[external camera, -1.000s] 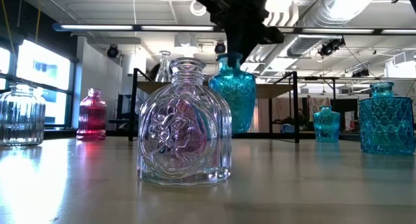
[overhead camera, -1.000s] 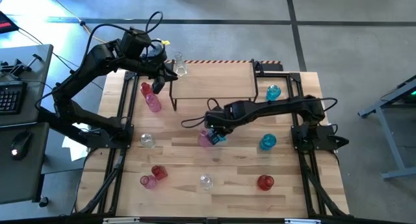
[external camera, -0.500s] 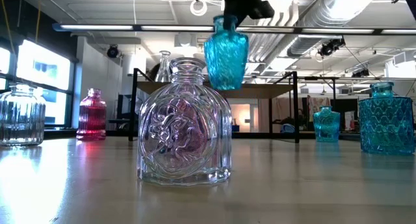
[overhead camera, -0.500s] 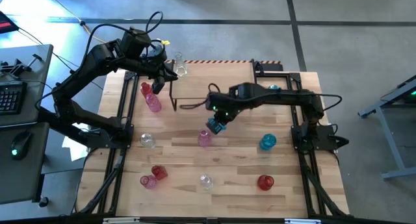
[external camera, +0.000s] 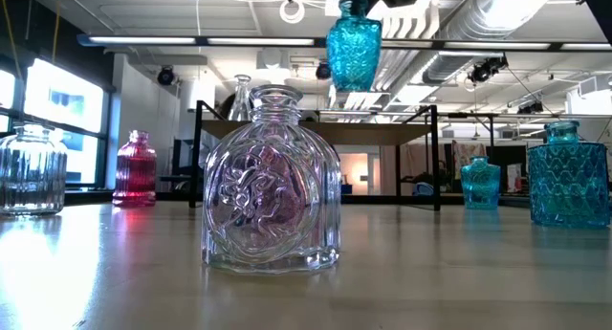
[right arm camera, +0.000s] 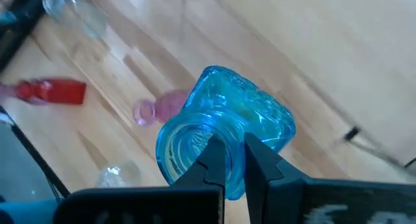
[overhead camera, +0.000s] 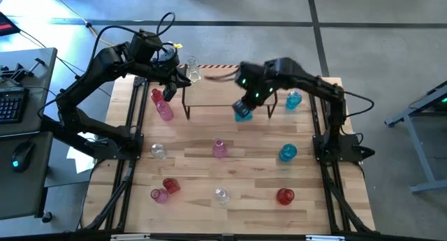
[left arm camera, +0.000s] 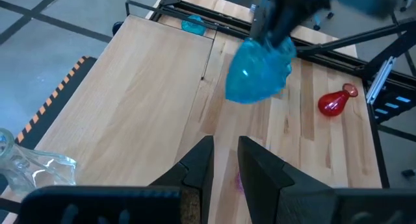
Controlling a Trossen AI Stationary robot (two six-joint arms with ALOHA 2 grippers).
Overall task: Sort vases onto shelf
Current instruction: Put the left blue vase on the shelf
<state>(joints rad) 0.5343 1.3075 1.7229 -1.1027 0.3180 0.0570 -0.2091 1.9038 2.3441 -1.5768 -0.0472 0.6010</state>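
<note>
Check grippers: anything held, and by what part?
Right gripper holds a blue vase by the rim of its neck, lifted above the table. Left gripper holds nothing.

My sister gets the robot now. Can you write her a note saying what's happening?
Right pincer: shut on the blue vase, lifted in the air by the shelf's front edge.
Left pincer: by the shelf's far left corner, near a clear vase; holds nothing visible.
Done: a clear vase stands on the shelf.
Left: set the blue vase down, then the red, pink, clear and other blue vases on the table.

Right pincer (overhead camera: 244, 108) holds blue vase (overhead camera: 242, 114) at shelf (overhead camera: 227, 86) edge
</note>
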